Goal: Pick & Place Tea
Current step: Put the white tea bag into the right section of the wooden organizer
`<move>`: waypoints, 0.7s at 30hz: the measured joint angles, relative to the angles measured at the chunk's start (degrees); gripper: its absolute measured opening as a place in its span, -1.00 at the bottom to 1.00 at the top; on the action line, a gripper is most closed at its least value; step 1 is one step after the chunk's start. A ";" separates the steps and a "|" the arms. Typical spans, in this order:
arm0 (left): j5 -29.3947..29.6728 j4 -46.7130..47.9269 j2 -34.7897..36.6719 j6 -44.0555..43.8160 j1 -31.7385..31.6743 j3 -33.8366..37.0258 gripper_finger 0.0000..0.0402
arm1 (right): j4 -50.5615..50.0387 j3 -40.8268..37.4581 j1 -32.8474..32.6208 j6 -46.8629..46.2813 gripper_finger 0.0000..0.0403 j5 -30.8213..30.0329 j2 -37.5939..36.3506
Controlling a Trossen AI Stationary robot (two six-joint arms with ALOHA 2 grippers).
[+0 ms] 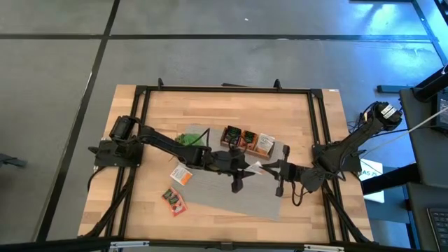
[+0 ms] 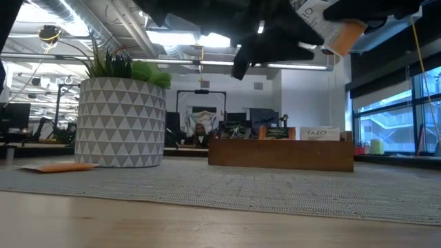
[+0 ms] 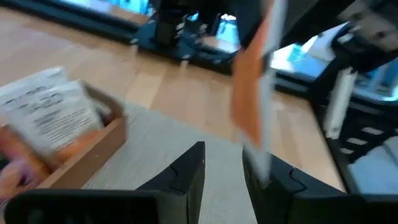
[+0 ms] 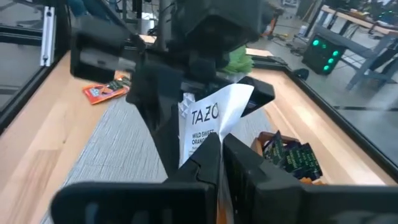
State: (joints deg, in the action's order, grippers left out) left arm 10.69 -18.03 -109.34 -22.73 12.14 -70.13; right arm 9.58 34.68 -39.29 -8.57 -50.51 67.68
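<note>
Handing a white-and-orange Tazo sachet (image 4: pixel 208 121) between the arms looks like the step in hand, above the grey mat (image 1: pixel 231 192) at mid-table. The right gripper (image 4: pixel 219 146) has its fingers pinched shut on the sachet's lower edge, holding it upright in the air. The left gripper (image 3: pixel 224 165) faces it from the other side with its fingers partly apart, and in the left wrist view the sachet hangs edge-on just above that gap; whether either finger touches the paper yet I cannot tell.

To do this well, the left fingers should straddle the free edge squarely and close fully before the right lets go, since a thin packet held by one corner can twist or slip out. Keeping both wrists steady matters more than speed.

The wooden three-compartment box (image 1: pixel 246 142) sits just behind the grippers, already holding sachets, with the potted plant (image 1: pixel 187 139) beside it. Two more tea sachets lie flat: one white-and-orange at the mat's near-left corner (image 1: pixel 181 175), one orange-red on the bare table beyond it (image 1: pixel 173 201)
</note>
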 joint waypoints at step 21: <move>-2.50 -1.80 0.00 3.48 0.00 0.00 -0.81 | -0.66 0.00 0.02 -1.43 -0.92 2.62 0.02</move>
State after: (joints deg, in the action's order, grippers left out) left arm 8.19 -19.84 -109.34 -19.25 12.14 -70.13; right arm 8.92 34.68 -39.27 -10.00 -47.89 67.70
